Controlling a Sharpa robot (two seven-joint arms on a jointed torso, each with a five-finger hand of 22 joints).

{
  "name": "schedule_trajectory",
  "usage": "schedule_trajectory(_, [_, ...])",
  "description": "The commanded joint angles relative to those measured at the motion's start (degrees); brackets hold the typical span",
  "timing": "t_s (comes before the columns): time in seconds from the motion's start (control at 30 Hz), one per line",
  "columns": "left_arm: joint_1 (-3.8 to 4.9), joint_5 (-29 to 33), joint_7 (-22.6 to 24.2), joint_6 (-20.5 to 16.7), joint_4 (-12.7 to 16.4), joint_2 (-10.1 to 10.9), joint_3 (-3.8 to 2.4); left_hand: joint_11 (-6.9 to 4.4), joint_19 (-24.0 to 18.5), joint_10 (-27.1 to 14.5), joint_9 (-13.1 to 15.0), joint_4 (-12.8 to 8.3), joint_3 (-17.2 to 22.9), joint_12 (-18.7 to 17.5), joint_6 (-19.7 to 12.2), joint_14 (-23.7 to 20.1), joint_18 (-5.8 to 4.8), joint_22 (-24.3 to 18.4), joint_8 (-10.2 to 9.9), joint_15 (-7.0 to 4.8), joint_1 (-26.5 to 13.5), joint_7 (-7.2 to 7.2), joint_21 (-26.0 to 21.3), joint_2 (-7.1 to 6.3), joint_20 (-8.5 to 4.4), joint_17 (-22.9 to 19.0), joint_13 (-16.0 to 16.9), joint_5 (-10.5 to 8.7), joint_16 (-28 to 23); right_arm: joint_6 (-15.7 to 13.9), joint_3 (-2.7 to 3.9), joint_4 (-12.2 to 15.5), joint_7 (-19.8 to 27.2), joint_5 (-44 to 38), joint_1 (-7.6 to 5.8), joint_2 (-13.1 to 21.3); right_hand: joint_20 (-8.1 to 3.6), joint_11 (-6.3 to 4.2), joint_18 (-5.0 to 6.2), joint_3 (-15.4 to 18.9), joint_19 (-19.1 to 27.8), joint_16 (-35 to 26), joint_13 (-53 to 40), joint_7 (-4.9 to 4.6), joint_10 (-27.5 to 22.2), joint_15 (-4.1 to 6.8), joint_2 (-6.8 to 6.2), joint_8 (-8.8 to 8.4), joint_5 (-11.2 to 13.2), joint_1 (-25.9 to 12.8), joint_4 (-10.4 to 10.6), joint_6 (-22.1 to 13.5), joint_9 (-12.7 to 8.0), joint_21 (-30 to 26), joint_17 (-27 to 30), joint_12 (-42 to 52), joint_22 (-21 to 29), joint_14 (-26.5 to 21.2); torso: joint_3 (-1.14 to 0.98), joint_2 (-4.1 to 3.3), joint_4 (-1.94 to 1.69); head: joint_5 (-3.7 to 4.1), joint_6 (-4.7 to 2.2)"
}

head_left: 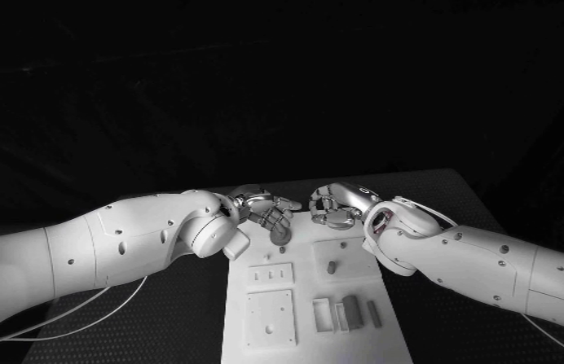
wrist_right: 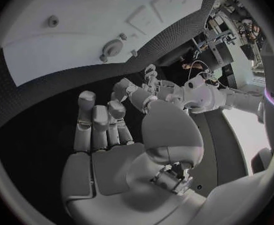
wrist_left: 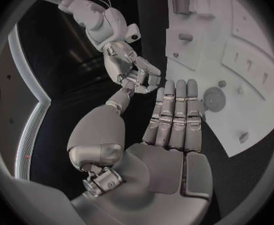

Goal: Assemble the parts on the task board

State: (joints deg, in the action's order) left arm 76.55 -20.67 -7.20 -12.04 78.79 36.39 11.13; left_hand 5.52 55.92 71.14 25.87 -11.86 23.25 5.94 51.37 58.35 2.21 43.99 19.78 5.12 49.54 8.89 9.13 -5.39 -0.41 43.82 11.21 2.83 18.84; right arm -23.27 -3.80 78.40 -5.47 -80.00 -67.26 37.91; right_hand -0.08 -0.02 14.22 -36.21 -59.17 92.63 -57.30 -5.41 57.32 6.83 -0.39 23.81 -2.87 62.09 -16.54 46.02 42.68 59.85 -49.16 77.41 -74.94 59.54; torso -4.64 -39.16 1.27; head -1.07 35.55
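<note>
Black table (head_left: 176, 315) under a dark background, white board (head_left: 311, 331) lying lengthwise in the middle, from the near edge up toward the two hands. Board is a flat white plate with raised square panels: one near-left panel (head_left: 270, 317) with small holes, a smaller one (head_left: 271, 274) above it with three short slots. Right of those, a row of upright grey parts (head_left: 350, 312), slim blocks standing close together, one white frame-like piece beside them. A short grey peg (head_left: 332, 266) stands farther up the board. Round gear-like disc (wrist_left: 214, 99) sits flat at the far end of the board; right wrist view shows it too (wrist_right: 112, 48), toothed rim, small studs nearby.

Left hand (head_left: 266, 212) hangs over the far end of the board, fingers (wrist_left: 177, 115) straight and side by side, palm bare, holding nothing. Right hand (head_left: 334, 208) just beside it, apart from it, fingers (wrist_right: 93, 125) curled in toward the thumb, nothing in them. Both hands above the board's far edge, not touching any part as far as can be told.
</note>
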Motion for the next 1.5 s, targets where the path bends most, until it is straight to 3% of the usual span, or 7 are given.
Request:
schedule_trajectory(0.03, [0.06,-0.75,-1.51,0.66,0.13,-0.53,-0.04,-0.13,0.24,0.25,-0.08,0.13,-0.35,0.13,0.4,-0.1,0.65,0.07,-0.17,0.01,-0.63,0.05,-0.23,0.09,-0.15,0.13,0.1,-0.01,-0.22,0.9,0.02,0.59,-1.16,-1.18,0.0,-0.19,-0.36,-1.96,0.78,-0.01,0.11,0.14,0.09,1.44,-2.08,0.39,0.17,0.18,-0.02,0.39,-0.15,13.85,0.11,0.36,0.05,0.39,-1.06,-0.02,0.04,0.0,-0.01,-0.05,0.01])
schedule_trajectory(0.23, [0.06,-0.75,-1.95,0.02,-0.25,-1.14,-0.03,-0.09,0.17,0.09,-0.12,0.15,-0.41,0.04,0.37,-0.19,0.66,0.07,-0.24,0.03,-0.81,0.05,-0.33,0.17,-0.13,0.25,0.26,-0.01,-0.32,0.9,0.02,1.77,-1.22,-1.18,0.01,-0.53,-0.39,-1.98,0.78,0.0,0.05,0.13,0.14,1.46,-2.02,0.43,0.14,0.15,-0.02,0.39,-0.15,13.88,0.22,0.39,0.09,0.4,-1.04,0.06,-0.08,-0.07,0.06,-0.23,0.12])
schedule_trajectory(0.77, [0.04,-0.8,-1.95,1.41,-1.03,-1.92,-0.01,0.04,0.05,-0.28,-0.28,-0.17,-0.3,-0.19,0.09,-0.37,0.66,0.1,-0.52,0.1,-0.67,0.21,-0.54,0.76,-0.06,0.6,0.69,0.0,-0.57,0.77,0.02,3.66,-1.41,-1.18,0.02,-1.21,-0.46,-2.02,0.78,0.0,-0.06,0.1,0.24,1.49,-1.9,0.51,0.09,0.08,-0.02,0.4,-0.16,13.93,0.4,0.43,0.16,0.4,-1.0,0.21,-0.04,-0.09,0.08,-0.2,0.31])
schedule_trajectory(1.13, [0.04,-0.8,-1.77,1.49,-0.99,-1.99,-0.01,-0.02,0.18,-0.2,-0.3,-1.09,-0.05,-0.18,0.36,-0.23,0.67,0.25,-0.47,0.08,0.15,0.13,-0.62,1.77,-0.05,1.05,1.32,-0.01,-0.7,0.84,0.03,3.98,-1.47,-1.18,0.02,-1.59,-0.48,-2.03,0.78,0.01,-0.11,0.08,0.28,1.5,-1.85,0.55,0.08,0.05,-0.02,0.38,-0.15,13.95,0.49,0.44,0.19,0.4,-0.98,0.27,-0.01,-0.07,-0.02,-0.08,0.44])
schedule_trajectory(1.5, [0.04,0.09,-1.11,1.06,-1.19,-2.15,-0.01,-0.19,0.47,0.09,-0.31,-2.49,0.29,-0.11,0.86,0.16,0.64,0.46,-0.36,-0.04,1.3,-0.05,-0.67,3.71,-0.12,1.62,2.15,0.02,-0.83,1.34,0.03,3.68,-1.46,-0.88,0.02,-2.36,-0.51,-2.05,0.78,0.02,-0.15,0.07,0.32,1.51,-1.8,0.58,0.06,0.01,-0.02,0.35,-0.15,13.98,0.57,0.45,0.22,0.41,-0.96,0.33,-0.02,-0.09,0.04,0.04,0.47])
